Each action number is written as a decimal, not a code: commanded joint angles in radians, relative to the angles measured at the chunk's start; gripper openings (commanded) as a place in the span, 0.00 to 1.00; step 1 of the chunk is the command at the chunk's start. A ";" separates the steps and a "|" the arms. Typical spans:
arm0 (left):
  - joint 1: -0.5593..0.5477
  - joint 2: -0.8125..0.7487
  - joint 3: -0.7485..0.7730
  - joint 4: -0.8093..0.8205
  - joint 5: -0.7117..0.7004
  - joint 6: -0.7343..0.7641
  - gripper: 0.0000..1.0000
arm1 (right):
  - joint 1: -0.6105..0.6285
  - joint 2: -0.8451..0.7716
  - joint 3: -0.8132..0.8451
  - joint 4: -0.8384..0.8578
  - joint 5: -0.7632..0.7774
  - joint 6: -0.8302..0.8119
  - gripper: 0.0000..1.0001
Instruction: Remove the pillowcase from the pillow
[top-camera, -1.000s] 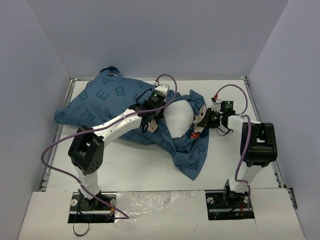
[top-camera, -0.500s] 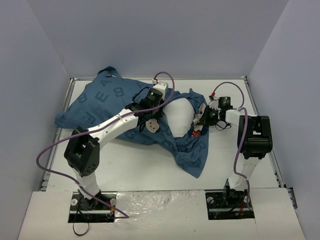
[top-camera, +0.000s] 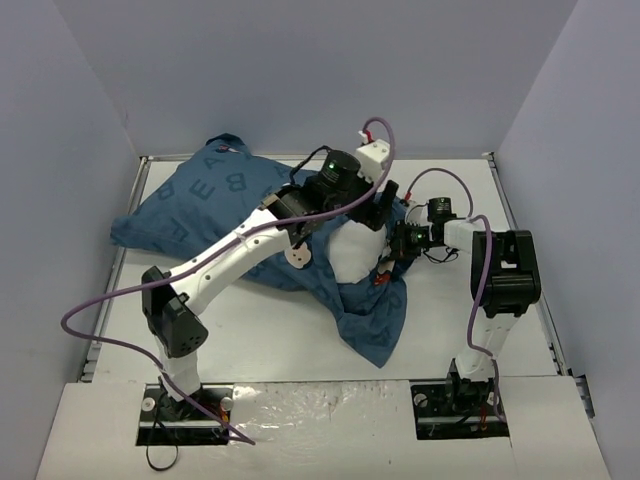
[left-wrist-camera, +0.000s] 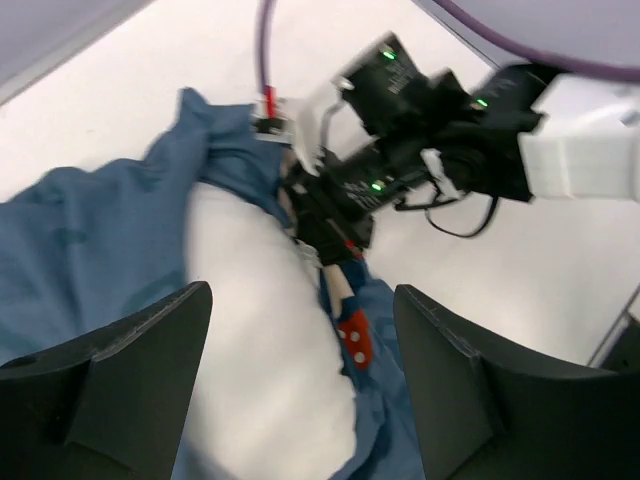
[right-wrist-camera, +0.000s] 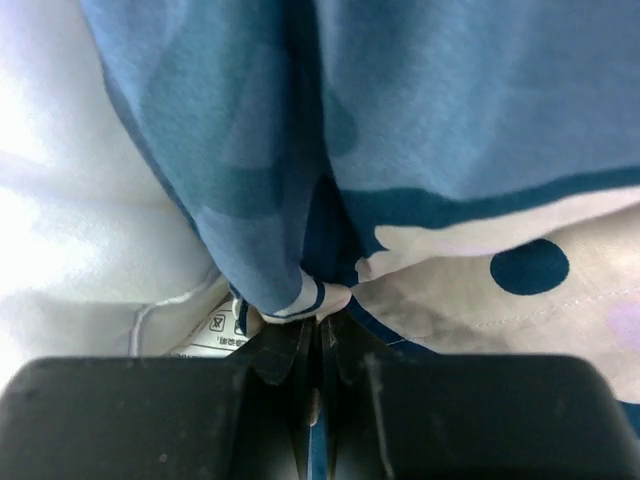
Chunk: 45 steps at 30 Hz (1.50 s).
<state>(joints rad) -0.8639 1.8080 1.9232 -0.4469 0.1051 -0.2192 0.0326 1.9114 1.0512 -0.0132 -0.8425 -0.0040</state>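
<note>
The dark teal-blue printed pillowcase (top-camera: 210, 205) is matt woven cloth, soft and creased, its darker letters lying flat in the weave. Close up in the right wrist view its surface looks fine and slightly fuzzy. The plump white pillow (top-camera: 352, 250) has smooth fabric with a faint sheen and a small sewn-in printed label (right-wrist-camera: 215, 325). The broad black fingers (left-wrist-camera: 130, 380) of the left gripper (left-wrist-camera: 300, 300) look like matt moulded plastic. The white arm link (top-camera: 235, 250) is smooth and faintly glossy, the thin purple cable (left-wrist-camera: 265, 40) looks rubbery, and the white table (top-camera: 270, 320) is smooth and matt.

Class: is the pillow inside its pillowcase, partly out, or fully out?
Partly out: white pillow shows at the opening; the pillowcase covers the rest.
</note>
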 joint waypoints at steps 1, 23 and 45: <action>-0.046 0.066 0.031 -0.116 0.042 0.044 0.72 | -0.010 -0.017 0.000 -0.050 -0.043 -0.024 0.00; -0.175 0.439 0.278 -0.392 -0.547 0.201 0.75 | -0.028 -0.015 -0.005 -0.039 -0.078 0.002 0.00; -0.005 0.029 -0.140 -0.120 -0.532 -0.114 0.02 | -0.068 -0.026 -0.002 -0.014 0.037 0.027 0.00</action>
<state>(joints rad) -0.9459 2.0247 1.8336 -0.6167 -0.4435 -0.2382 -0.0242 1.8984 1.0470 -0.0135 -0.9096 0.0135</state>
